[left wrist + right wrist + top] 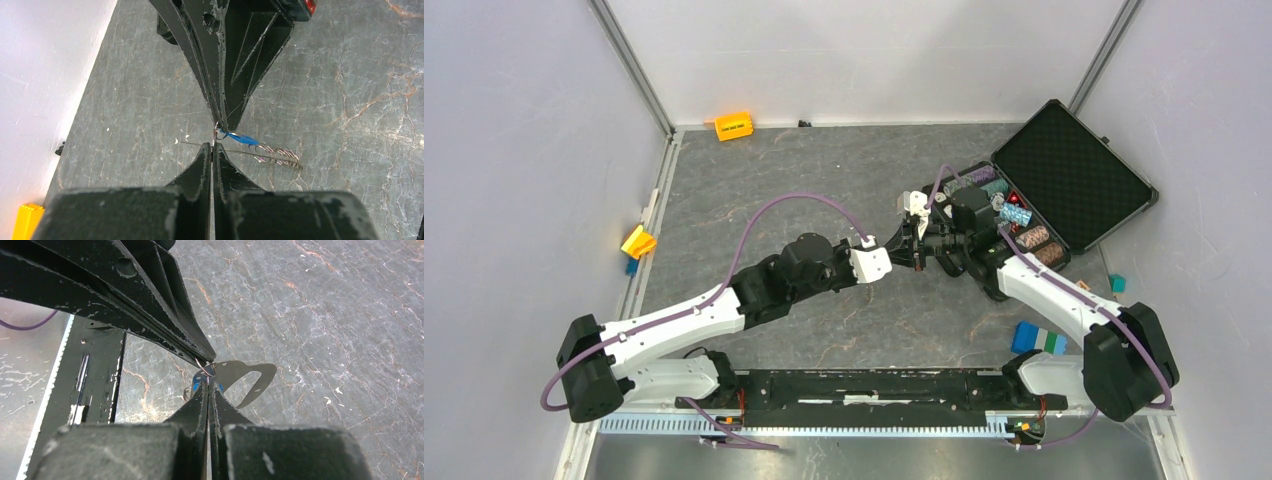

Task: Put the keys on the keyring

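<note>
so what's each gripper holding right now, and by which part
The left gripper pinches the small wire ring; the right gripper seems to grip the keyring by its blue tag.

Left fingers (200, 172) enter from the bottom edge, pressed together, with a thin key (195, 144) seen edge-on crossing their tips. Right fingers (240, 60) come down from the top, also closed, tips just above the left ones, a small wire ring (215, 133) and a blue tag (244, 139) at them. A bunch of loops (280, 156) hangs beside the tag over the grey worktop (360, 100); a yellow block (26, 220) sits bottom left.
</note>
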